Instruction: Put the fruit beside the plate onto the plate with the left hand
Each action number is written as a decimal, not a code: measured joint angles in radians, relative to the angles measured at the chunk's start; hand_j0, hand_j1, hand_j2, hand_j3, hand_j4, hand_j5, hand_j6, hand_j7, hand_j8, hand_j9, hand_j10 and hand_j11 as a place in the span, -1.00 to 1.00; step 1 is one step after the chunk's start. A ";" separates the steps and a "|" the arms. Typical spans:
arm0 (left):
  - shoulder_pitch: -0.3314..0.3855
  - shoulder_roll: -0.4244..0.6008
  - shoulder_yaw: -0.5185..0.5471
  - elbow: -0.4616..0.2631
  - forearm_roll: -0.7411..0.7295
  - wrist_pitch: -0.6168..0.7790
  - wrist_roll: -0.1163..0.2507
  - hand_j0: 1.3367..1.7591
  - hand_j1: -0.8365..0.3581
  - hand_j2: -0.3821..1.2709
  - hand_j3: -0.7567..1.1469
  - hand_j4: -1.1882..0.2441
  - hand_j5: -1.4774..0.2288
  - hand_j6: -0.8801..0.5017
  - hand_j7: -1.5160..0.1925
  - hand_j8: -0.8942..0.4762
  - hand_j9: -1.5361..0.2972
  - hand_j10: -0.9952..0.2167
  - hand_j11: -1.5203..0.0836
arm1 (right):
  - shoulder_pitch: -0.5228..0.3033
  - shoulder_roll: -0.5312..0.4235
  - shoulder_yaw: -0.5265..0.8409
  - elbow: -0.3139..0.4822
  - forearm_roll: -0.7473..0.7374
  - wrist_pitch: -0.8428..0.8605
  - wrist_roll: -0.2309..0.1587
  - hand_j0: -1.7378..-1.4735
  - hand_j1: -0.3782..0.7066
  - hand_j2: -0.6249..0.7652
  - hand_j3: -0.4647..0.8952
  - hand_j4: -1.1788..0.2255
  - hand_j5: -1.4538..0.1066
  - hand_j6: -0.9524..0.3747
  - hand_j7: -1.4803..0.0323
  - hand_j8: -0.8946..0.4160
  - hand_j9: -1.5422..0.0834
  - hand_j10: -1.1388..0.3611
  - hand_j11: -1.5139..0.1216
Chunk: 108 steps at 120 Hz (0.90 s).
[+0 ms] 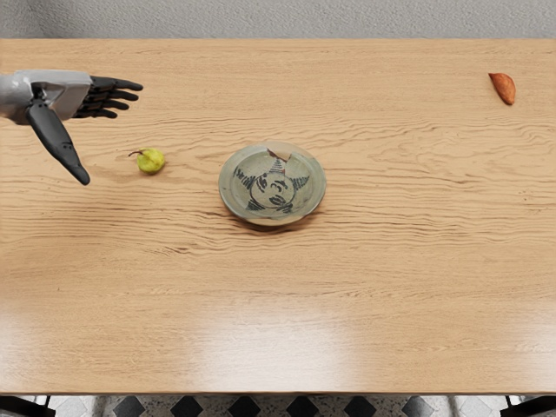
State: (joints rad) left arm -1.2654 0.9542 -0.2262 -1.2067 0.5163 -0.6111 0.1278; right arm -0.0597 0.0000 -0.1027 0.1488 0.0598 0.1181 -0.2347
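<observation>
A light wooden bench fills nearly the whole view, with a grey strip seen beyond its far edge and black-and-white tiles glimpsed below its near edge. A small yellow-green fruit with a short stem is seen lying on the bare wood just beside the plate, at the plate's nine o'clock and apart from its rim. The plate, a round greenish dish painted with a dark pattern, is placed slightly left of the bench's middle. The left robot hand is held at the fruit's ten o'clock, near it but not touching. Its dark fingers are stretched out wide and straight toward three o'clock, the thumb is pointed toward five o'clock, and nothing is held. An orange-brown object is seen well apart, at the plate's two o'clock, near the bench's far right corner.
</observation>
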 joint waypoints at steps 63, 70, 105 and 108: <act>-0.073 -0.324 -0.005 0.008 0.304 0.230 0.470 0.52 0.95 -0.53 -0.20 0.63 0.71 0.24 0.75 0.28 0.65 0.61 0.87 | 0.002 0.000 -0.002 0.000 -0.001 0.000 0.000 -0.40 -0.95 -0.10 -0.32 0.68 0.86 0.44 0.96 0.37 0.90 0.52 0.85; -0.065 -0.365 0.000 0.016 0.358 0.300 0.476 0.52 0.95 -0.53 -0.20 0.63 0.71 0.24 0.75 0.28 0.65 0.61 0.87 | 0.002 0.000 -0.003 0.000 -0.001 0.000 0.000 -0.40 -0.95 -0.10 -0.32 0.68 0.86 0.44 0.96 0.37 0.90 0.52 0.85; -0.062 -0.525 0.187 0.189 0.488 0.439 0.483 0.52 0.95 -0.53 -0.20 0.63 0.70 0.24 0.75 0.27 0.65 0.61 0.86 | 0.001 0.000 -0.006 0.000 -0.002 0.000 0.000 -0.40 -0.95 -0.10 -0.32 0.68 0.86 0.44 0.96 0.37 0.90 0.52 0.85; -0.057 -0.529 0.199 0.195 0.492 0.452 0.483 0.52 0.94 -0.53 -0.20 0.63 0.70 0.24 0.74 0.27 0.65 0.60 0.86 | 0.001 0.000 -0.006 0.000 -0.002 0.000 0.000 -0.40 -0.95 -0.10 -0.32 0.68 0.86 0.43 0.96 0.36 0.90 0.52 0.85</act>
State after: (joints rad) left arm -1.3220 0.4256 -0.0268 -1.0118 1.0079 -0.1594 0.6105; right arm -0.0591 0.0000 -0.1088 0.1488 0.0583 0.1181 -0.2347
